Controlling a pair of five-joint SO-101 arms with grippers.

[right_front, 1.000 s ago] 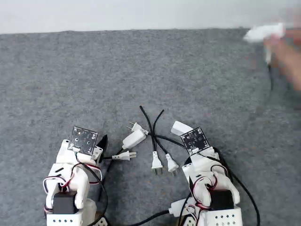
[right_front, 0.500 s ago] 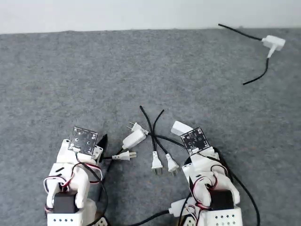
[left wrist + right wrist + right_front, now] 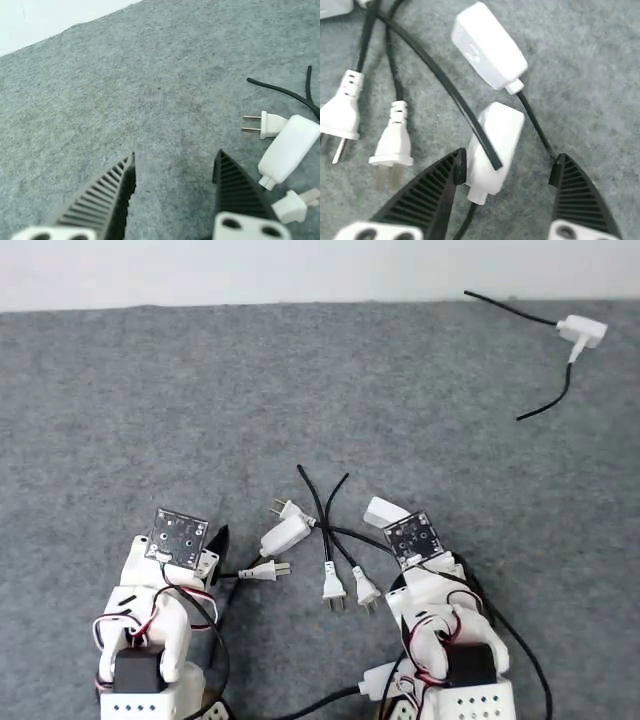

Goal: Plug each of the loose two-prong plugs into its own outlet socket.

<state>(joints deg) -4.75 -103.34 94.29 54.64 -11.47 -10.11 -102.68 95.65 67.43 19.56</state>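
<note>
Overhead, a lone socket [image 3: 582,331] (w/ blk cord [image 3: 510,307]) lies at far corner.

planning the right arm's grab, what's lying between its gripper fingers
A white outlet socket, with a black cable crossing over it, on the grey mat; the right wrist view shows this.

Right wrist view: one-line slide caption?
Open right gripper over a white socket block crossed by a black cable, two-prong plug beside.

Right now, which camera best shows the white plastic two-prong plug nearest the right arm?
The right wrist view: the white plastic two-prong plug lies close up, its prongs and ribbed collar clear. The high view shows it small, from above.
</note>
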